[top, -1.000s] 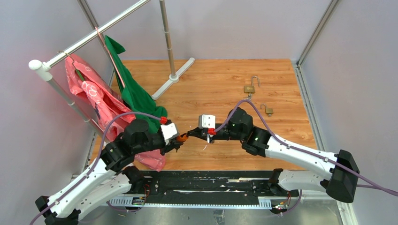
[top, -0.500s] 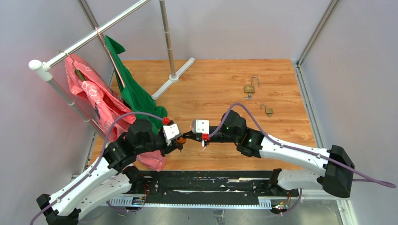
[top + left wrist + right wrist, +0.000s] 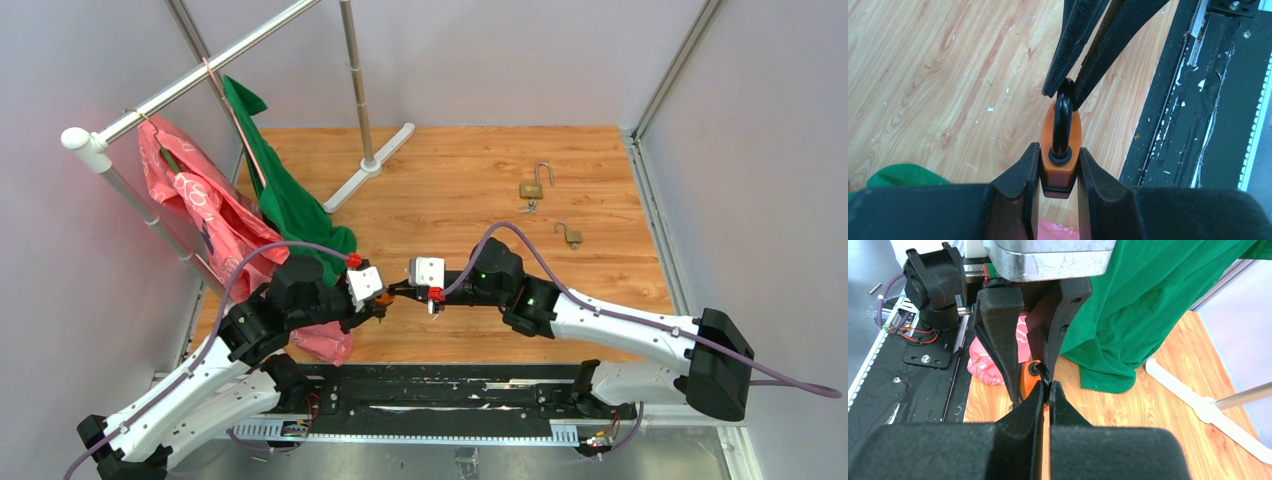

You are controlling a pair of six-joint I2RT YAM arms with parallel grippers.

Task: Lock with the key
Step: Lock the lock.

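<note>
An orange padlock (image 3: 1071,130) with a black shackle (image 3: 1063,112) is held above the wooden table. My left gripper (image 3: 1059,152) is shut on the padlock's body, one pad on each flat side. My right gripper (image 3: 1047,388) comes in from the opposite side and is shut on the top of the shackle; the orange body (image 3: 1026,380) shows just behind its tips. In the top view the left gripper (image 3: 378,300) and the right gripper (image 3: 398,292) meet tip to tip near the table's front edge. I see no key in either wrist view.
A clothes rail (image 3: 200,75) at the left carries a green cloth (image 3: 290,200) and a pink cloth (image 3: 200,200); its white foot (image 3: 370,165) lies on the table. Two brass padlocks (image 3: 533,186) (image 3: 570,235) lie at the far right. A black rail (image 3: 450,390) runs along the near edge.
The right arm has moved slightly left and its gripper is still at the left gripper and the padlock. In the last half second nothing moved.
</note>
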